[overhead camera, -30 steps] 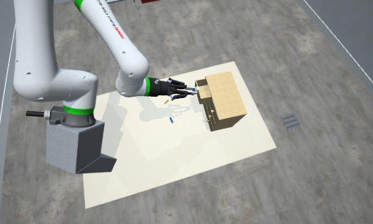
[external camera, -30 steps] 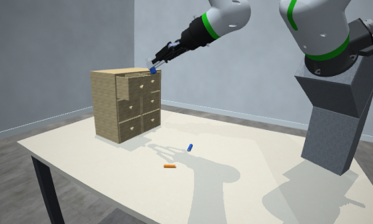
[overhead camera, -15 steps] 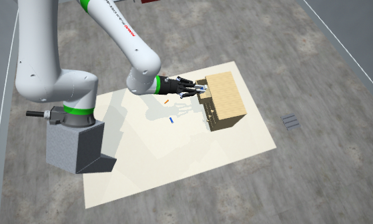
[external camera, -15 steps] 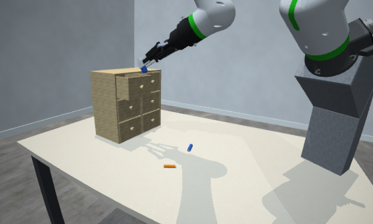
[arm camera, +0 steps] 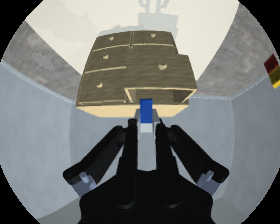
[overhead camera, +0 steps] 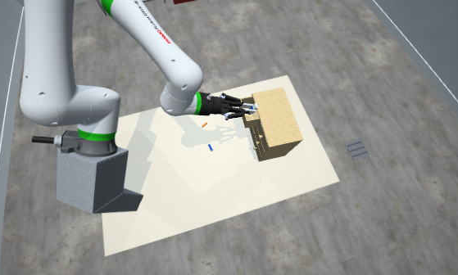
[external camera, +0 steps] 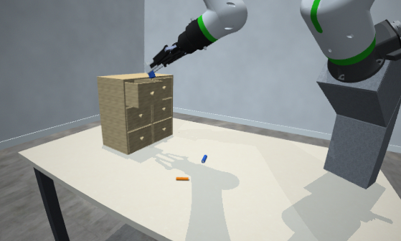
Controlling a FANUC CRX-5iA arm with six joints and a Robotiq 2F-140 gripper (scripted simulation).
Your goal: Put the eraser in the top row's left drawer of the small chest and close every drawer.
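Observation:
The small wooden chest (overhead camera: 273,123) stands on the cream table top, with two columns of drawers (external camera: 135,111). Its top-row left drawer (external camera: 138,92) is pulled partly out; the other drawers sit flush. My gripper (external camera: 153,69) is shut on the blue and white eraser (external camera: 151,74) and holds it just above the open drawer, at the chest's top front edge. In the wrist view the eraser (arm camera: 145,111) sticks out between my fingers, right over the open drawer (arm camera: 157,94). From above, the eraser (overhead camera: 252,108) is over the drawer (overhead camera: 251,115).
A small orange stick (external camera: 182,178) (overhead camera: 204,124) and a small blue cylinder (external camera: 204,158) lie on the table in front of the chest, also seen from above as orange and blue (overhead camera: 210,147). The robot's grey base (overhead camera: 91,180) stands at the table's far side from the chest.

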